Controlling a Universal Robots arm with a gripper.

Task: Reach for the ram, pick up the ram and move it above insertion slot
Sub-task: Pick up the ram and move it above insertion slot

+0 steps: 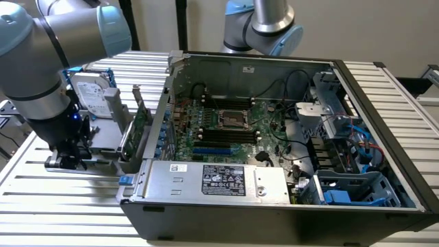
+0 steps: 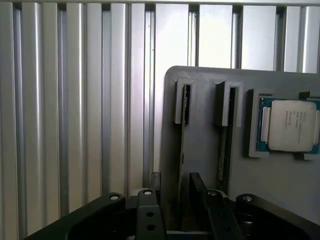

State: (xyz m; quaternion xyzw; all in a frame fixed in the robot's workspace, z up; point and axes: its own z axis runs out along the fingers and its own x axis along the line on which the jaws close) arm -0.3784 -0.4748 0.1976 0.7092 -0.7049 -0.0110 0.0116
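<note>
The ram [image 2: 183, 145] stands on edge in a slot of a grey holder [image 2: 210, 150], so I see it as a thin dark strip. My gripper [image 2: 175, 182] is lowered over its near end, one finger [image 2: 155, 181] on each side, with a small gap between each pad and the board. The jaws are open and straddle the ram without closing on it. In the exterior view my gripper [image 1: 69, 154] hangs low over the holder [image 1: 103, 141] at that view's left, outside the computer case. The dark insertion slots [image 1: 226, 136] lie on the motherboard inside the case.
A second slot [image 2: 227, 120] runs beside the ram, and a processor chip [image 2: 290, 125] sits in the holder's pocket. A hard drive [image 1: 92, 95] and a green expansion card [image 1: 141, 128] stand by the holder. The open computer case [image 1: 274, 144] and a second arm [image 1: 268, 25] are to the exterior view's right.
</note>
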